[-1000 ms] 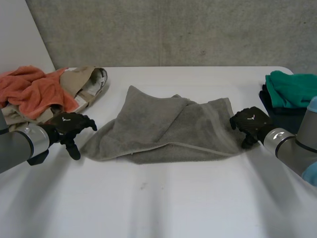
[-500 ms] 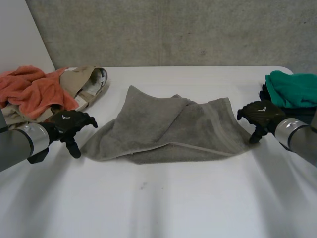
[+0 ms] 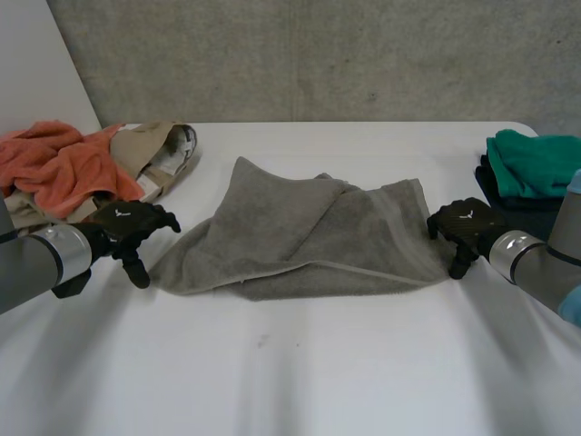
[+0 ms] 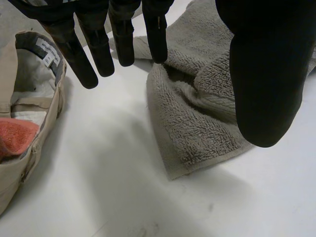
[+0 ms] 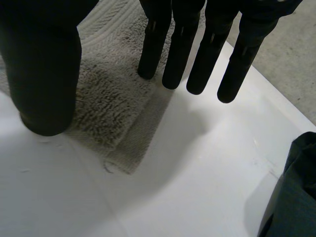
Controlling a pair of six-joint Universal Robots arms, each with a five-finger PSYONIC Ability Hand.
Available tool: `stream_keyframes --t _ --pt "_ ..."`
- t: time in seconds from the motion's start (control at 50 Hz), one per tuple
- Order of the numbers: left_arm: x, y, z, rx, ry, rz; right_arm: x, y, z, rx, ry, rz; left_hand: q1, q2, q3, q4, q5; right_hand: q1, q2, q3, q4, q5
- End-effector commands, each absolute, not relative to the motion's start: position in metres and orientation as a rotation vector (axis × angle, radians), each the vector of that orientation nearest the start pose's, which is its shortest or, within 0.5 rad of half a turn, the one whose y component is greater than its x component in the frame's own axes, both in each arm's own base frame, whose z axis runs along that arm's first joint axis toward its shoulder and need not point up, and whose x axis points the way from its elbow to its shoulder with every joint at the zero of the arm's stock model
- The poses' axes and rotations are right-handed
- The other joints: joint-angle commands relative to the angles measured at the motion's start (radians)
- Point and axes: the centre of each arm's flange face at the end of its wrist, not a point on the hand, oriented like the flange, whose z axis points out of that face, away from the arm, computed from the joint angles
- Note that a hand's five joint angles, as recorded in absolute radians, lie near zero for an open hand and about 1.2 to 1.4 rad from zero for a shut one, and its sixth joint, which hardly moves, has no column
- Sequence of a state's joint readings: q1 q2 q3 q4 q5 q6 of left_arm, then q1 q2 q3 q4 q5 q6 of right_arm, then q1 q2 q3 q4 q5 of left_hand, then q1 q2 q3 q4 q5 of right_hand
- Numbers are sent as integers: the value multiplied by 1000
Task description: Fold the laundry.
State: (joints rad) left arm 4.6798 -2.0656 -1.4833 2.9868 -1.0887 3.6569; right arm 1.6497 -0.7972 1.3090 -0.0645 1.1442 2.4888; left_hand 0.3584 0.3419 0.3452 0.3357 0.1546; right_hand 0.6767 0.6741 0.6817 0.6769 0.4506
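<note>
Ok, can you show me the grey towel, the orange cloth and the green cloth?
grey towel [image 3: 300,232], head view, its middle.
orange cloth [image 3: 54,163], head view, its crumpled top.
green cloth [image 3: 536,163], head view, its top.

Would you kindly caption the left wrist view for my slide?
Open left robot hand poised over a corner of the rumpled grey terry towel.

towel [image 3: 300,232]: plain grey, with a flat woven band along its end. table [image 3: 318,363]: white. left of towel: orange cloth [image 3: 54,168]; beige garment [image 3: 150,150] with white label [image 4: 48,52]. right of towel: green cloth [image 3: 536,163] over near-black cloth [image 3: 513,202]. left hand [image 3: 127,227], right hand [image 3: 465,222]: black. wall [image 3: 318,54] beyond towel: mottled grey.
</note>
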Motion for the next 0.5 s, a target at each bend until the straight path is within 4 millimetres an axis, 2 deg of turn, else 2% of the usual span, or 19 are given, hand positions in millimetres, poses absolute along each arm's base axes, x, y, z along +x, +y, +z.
stream_keyframes --t 0.02,0.14,0.34,0.4,0.42,0.44,0.5 --pt "-184 -329 167 1135 2627 -1691 203 -389 108 -1212 2259 -1755 -13 4 0 10 16 188 190 183 187 239" --pt "-183 -331 167 1131 2625 -1691 208 -395 118 -1172 2212 -1824 -13 4 0 10 16 226 229 221 226 277" --pt "-184 -330 168 1133 2621 -1695 216 -395 117 -1188 2187 -1831 -13 4 0 10 16 226 229 221 226 277" --pt "-184 -330 166 1134 2624 -1688 217 -394 115 -1190 2187 -1824 -13 4 0 10 16 389 392 384 389 441" --pt "-185 -330 166 1138 2622 -1687 217 -394 116 -1184 2187 -1824 -13 4 0 10 16 489 492 484 489 541" --pt "-185 -330 165 1142 2622 -1684 216 -394 118 -1179 2189 -1823 -13 4 0 10 16 717 720 712 717 769" --pt "-185 -329 164 1146 2626 -1675 215 -394 123 -1170 2189 -1833 -13 4 0 10 16 720 722 715 719 771"
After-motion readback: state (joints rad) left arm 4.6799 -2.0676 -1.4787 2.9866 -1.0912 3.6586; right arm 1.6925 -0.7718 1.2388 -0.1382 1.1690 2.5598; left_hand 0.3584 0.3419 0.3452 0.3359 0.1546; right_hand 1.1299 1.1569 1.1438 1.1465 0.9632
